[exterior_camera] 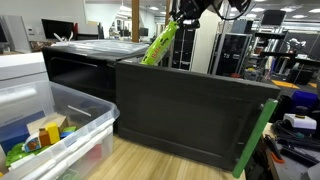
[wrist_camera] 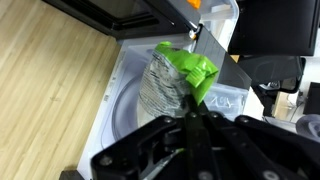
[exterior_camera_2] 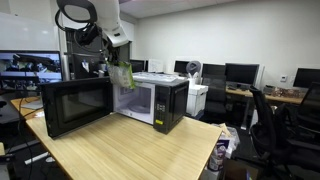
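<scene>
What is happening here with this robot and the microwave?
A robot arm holds a green and silver bag in its shut gripper. The microwave stands on a wooden table with its door swung wide open. The bag hangs in the air at the open cavity, apparently resting on nothing.

A wooden table [exterior_camera_2: 130,150] fills the near ground in both exterior views. In an exterior view a clear bin [exterior_camera: 85,120] stands at near left, with coloured items [exterior_camera: 40,135] inside. At far right dark monitors [exterior_camera_2: 240,72] line a desk [exterior_camera_2: 285,97], with a black chair [exterior_camera_2: 265,118] near it. A lit screen [exterior_camera_2: 30,68] shows at far left.
</scene>
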### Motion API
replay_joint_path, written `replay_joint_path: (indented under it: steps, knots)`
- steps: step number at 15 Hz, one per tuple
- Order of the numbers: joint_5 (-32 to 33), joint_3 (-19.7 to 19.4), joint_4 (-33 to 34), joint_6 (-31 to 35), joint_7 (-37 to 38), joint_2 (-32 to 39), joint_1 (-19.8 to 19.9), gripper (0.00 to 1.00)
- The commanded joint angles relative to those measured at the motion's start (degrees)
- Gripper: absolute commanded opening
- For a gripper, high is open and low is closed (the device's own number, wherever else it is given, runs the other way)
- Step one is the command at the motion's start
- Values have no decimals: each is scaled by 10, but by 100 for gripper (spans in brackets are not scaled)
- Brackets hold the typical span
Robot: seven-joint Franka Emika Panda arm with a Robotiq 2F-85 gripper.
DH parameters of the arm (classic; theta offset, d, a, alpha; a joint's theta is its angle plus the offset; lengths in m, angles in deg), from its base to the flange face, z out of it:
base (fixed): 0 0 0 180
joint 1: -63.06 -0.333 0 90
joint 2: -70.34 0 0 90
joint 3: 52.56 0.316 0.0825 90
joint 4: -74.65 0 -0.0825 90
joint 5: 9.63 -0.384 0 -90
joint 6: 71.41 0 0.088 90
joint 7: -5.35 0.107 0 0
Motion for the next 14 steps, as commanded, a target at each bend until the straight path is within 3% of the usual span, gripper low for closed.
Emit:
replay_joint_path:
  steps: [1, 4, 8, 14]
  knots:
    - [48, 7, 20, -47, 58, -18, 17, 0]
    - [79, -4, 61, -127, 96, -23, 23, 0]
    - [63, -9, 108, -170, 104, -20, 25, 0]
    - [15, -7, 139, -131, 78, -4, 18, 0]
